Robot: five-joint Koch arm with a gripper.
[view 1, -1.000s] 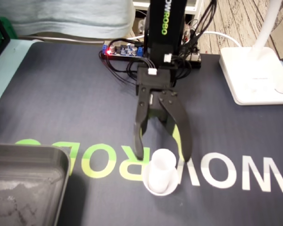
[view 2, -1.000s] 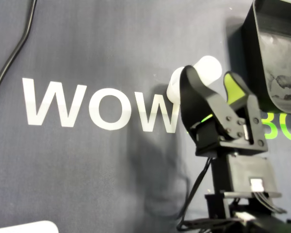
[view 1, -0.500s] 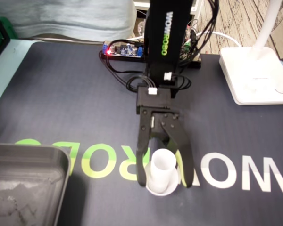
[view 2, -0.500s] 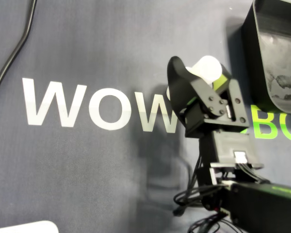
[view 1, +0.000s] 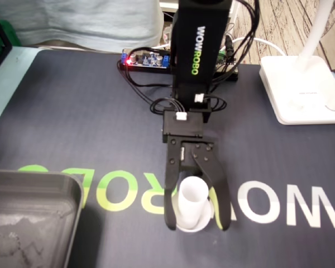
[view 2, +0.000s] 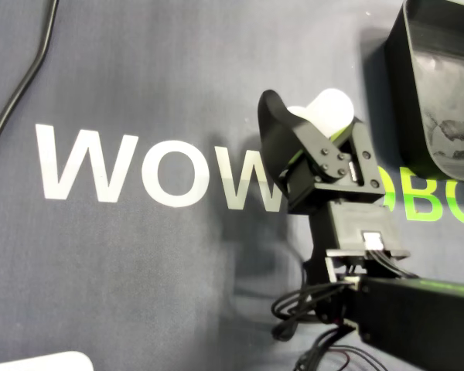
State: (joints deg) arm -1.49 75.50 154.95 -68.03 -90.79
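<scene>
The black claw (view 1: 197, 225) stands part-open, one jaw on each side of the small white plastic cylinder with a flared round base (view 1: 192, 193). No grip can be made out. The cylinder stands upright on the dark lettered worktop mat (view 1: 89, 123), well apart from the grey metal tray (view 1: 33, 195).

The fixed view stands high in front of the arm. It tilts down and faces the arm's base across the dark grey printed mat (view 1: 72, 128), so the white "WOW" lettering (view 1: 285, 206) reads upside down. The overhead view looks down from closer, on the arm's own side, and there the lettering reads upright. Both views share that lettering, the black tool (view 1: 197, 223), the small white plastic cup (view 2: 334, 104) and a corner of the grey metal tray (view 2: 441, 93).
</scene>
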